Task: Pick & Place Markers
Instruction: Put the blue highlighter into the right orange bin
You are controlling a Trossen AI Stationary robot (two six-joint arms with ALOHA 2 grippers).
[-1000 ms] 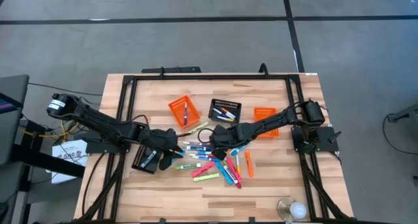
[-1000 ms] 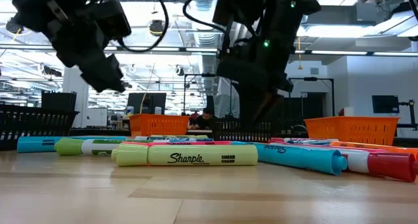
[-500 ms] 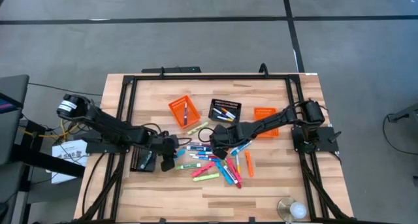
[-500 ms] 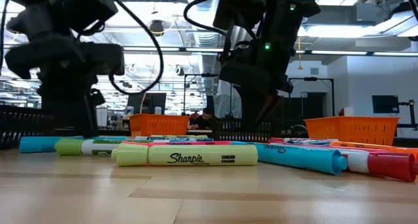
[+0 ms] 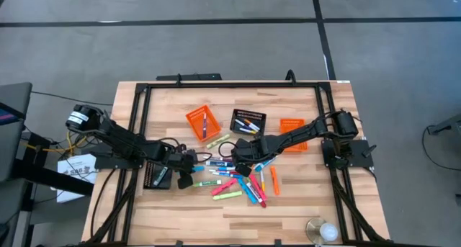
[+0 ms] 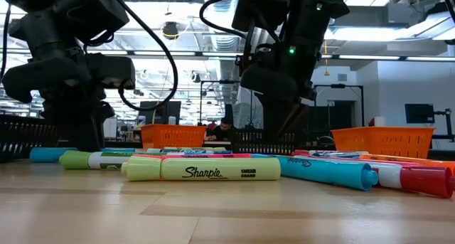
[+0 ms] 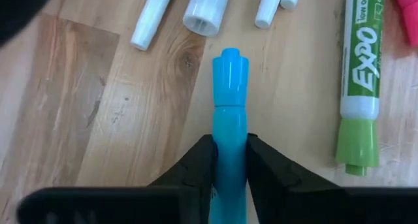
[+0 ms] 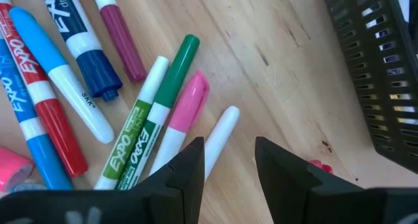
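Left gripper (image 7: 228,160) was down at the desk (image 5: 288,211) on the left edge of the marker pile, jaws clamped on a light blue marker (image 7: 230,113) that lay flat on the wood, its capped end poking out past the fingertips. Just beside it in the left wrist view lay a green Expo marker (image 7: 360,80) and a few white marker ends. Right gripper (image 8: 228,162) hovered over the middle of the pile, jaws apart with nothing between them; below it were a white marker (image 8: 219,136), a pink-capped one (image 8: 186,106), a green Expo, and blue and red ones nearby, with a black basket (image 8: 375,61) at the side. In the high view the markers (image 5: 234,178) were scattered at desk centre, between the two grippers and toward the near edge. Three baskets sat behind the pile: an orange basket (image 5: 202,121) with one marker inside, a black one with a few markers, another orange one (image 5: 292,126) partly under the right arm. The low view showed a yellow-green Sharpie (image 6: 202,169) lying flat in front.
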